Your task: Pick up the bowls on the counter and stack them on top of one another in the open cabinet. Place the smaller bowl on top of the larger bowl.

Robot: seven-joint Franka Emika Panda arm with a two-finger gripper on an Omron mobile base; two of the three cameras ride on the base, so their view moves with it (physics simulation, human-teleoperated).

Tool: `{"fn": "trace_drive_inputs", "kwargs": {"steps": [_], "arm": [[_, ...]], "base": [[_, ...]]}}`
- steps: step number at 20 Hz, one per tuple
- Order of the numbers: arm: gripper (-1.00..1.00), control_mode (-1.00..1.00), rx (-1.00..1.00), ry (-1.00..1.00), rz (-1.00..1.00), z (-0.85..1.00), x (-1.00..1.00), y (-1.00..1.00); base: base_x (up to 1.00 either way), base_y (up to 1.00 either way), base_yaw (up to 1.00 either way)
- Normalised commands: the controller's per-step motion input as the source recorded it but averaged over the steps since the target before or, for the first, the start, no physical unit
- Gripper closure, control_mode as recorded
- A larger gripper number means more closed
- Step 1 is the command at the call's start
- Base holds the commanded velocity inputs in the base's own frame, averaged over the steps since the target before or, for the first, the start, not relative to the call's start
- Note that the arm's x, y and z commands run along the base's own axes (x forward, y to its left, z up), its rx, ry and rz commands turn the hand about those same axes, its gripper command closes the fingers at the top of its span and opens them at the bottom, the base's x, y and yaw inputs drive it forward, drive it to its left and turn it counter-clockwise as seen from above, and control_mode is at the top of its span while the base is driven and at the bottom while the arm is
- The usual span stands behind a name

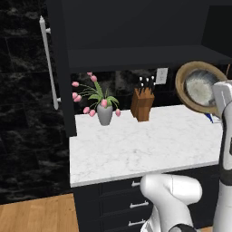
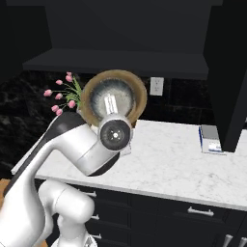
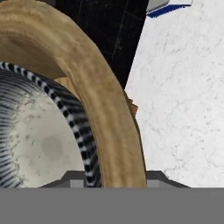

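Observation:
The larger bowl (image 1: 181, 84) (image 2: 138, 94) (image 3: 109, 122), tan and wooden-looking, hangs in the air above the counter (image 1: 149, 140) (image 2: 169, 159), tipped on edge with its mouth toward the base cameras. Nested inside it is the smaller bowl (image 1: 199, 87) (image 2: 120, 94) (image 3: 39, 144), grey with a pale mottled inside. My gripper (image 2: 112, 110) (image 3: 114, 178) is shut on the bowls' lower rim, which runs between the fingertips in the hand view. The open cabinet's dark shelf (image 1: 136, 56) (image 2: 120, 62) lies just above and behind the bowls.
A grey vase of pink tulips (image 1: 104, 113) (image 2: 65, 94) and a brown knife block (image 1: 142, 104) stand at the back of the counter. A white-and-blue box (image 2: 210, 139) (image 3: 168, 6) lies at the right. The cabinet door with its white bar handle (image 1: 47, 63) stands open on the left.

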Motion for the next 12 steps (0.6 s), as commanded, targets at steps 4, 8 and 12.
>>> {"fn": "trace_drive_inputs", "kwargs": {"steps": [4,8,12], "arm": [[1.00,-1.00,0.01,-0.01,0.09,0.99,-0.22,0.29],[1.00,-1.00,0.00,0.02,0.05,0.88,0.10,0.38],[1.00,-1.00,-0.01,0.05,0.00,0.42,0.63,0.53]], "base": [[0.00,0.00,0.00],[0.00,0.00,0.00],[0.00,0.00,0.00]]}}
